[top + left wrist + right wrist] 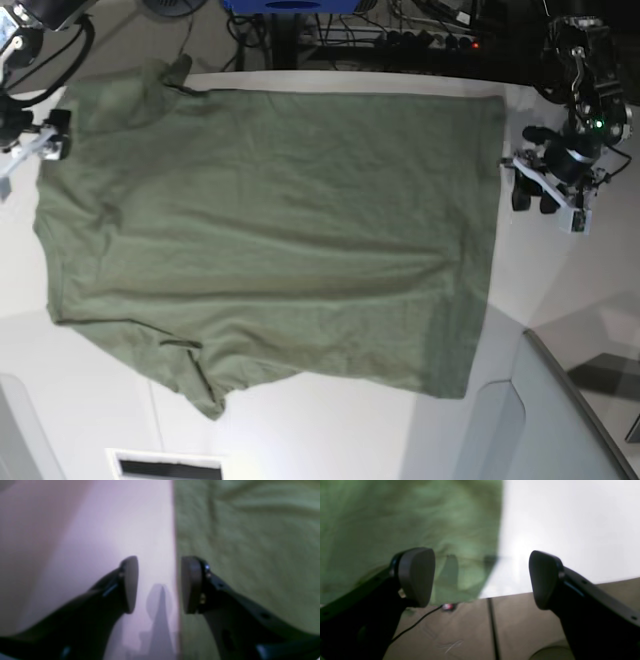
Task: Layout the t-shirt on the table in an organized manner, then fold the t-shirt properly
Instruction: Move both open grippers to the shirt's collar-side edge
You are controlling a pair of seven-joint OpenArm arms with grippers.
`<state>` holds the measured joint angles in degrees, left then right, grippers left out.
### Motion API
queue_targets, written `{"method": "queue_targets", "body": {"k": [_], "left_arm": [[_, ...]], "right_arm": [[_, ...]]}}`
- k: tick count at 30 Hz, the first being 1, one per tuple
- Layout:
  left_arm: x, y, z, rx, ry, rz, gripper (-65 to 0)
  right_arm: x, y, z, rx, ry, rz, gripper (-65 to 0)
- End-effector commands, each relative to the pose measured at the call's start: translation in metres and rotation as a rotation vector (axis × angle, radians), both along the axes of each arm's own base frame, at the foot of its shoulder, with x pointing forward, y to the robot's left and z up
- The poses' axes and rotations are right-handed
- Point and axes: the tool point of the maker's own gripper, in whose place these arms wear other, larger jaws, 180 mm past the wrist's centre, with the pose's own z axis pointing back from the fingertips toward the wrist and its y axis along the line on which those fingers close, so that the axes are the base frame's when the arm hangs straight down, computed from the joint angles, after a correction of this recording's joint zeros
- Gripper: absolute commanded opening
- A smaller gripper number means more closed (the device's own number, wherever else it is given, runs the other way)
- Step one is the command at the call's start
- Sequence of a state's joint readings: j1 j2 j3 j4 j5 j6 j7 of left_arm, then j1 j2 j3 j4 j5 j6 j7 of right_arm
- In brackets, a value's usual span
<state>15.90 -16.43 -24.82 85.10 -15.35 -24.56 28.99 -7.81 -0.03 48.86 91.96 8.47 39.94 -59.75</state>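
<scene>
The olive-green t-shirt (270,230) lies spread flat on the white table (560,290), its hem toward the right and its sleeves at the far left and near left. My left gripper (533,197) hovers just off the hem's far corner. In the left wrist view it (160,585) is open with nothing between the pads, straddling the shirt's straight edge (176,530). My right gripper (45,140) is at the shirt's far-left shoulder. In the right wrist view it (481,578) stands wide open and empty over the cloth's edge (445,530) at the table's rim.
A grey angled panel (565,420) rises at the near right corner. Cables and a power strip (430,40) run behind the table's far edge. Below the table's rim lies tan floor with a black cable (417,622). A slot (165,467) sits in the near edge.
</scene>
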Motion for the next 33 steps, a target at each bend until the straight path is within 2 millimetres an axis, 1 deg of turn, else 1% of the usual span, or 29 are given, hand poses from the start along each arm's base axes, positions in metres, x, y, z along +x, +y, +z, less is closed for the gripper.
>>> {"method": "queue_targets", "body": {"k": [1,3,5,7,10,13,15,20,24,29,33], "left_arm": [[0.0,0.002,0.006,-0.007,-0.024,-0.012,-36.5],[-0.009,-0.002,0.0,-0.029,-0.006,-0.032,-36.5],[-0.019,-0.006,-0.006,-0.045,0.016,-0.048,-36.5],[-0.026,-0.007,-0.011,-0.051,0.032,-0.053,-36.7],[-0.031,-0.007,-0.013,-0.052,0.044,-0.052,-36.7],[-0.038,-0.007,-0.017,-0.056,0.056,-0.047,-36.7],[-0.039,-0.007,-0.017,-0.055,0.058,-0.048,-36.7],[-0.039,-0.007,-0.017,-0.055,0.06,-0.048,-36.7],[-0.039,-0.007,-0.017,-0.055,0.06,-0.048,-36.7],[-0.04,-0.007,-0.018,-0.056,0.062,-0.047,-36.7],[-0.042,-0.008,-0.019,-0.058,0.065,-0.047,-36.7]], "right_arm": [[0.001,-0.007,0.003,-0.015,-0.009,-0.002,-9.5],[-0.002,-0.005,-0.004,0.005,-0.001,-0.005,-10.5],[-0.005,-0.003,-0.009,0.017,0.001,-0.01,-15.5],[-0.013,-0.002,-0.013,0.021,0.014,-0.011,-20.1],[-0.023,-0.002,-0.018,0.024,0.038,-0.012,-24.0],[-0.036,-0.001,-0.022,0.026,0.065,-0.013,-24.3],[-0.04,0.007,-0.026,0.044,0.069,-0.017,-24.3],[-0.04,0.019,-0.031,0.067,0.03,-0.027,-24.3],[-0.041,0.02,-0.033,0.073,0.036,-0.028,-24.5],[-0.05,0.025,-0.045,0.108,0.066,-0.037,-24.5],[-0.051,0.026,-0.047,0.113,0.07,-0.039,-24.6]]}}
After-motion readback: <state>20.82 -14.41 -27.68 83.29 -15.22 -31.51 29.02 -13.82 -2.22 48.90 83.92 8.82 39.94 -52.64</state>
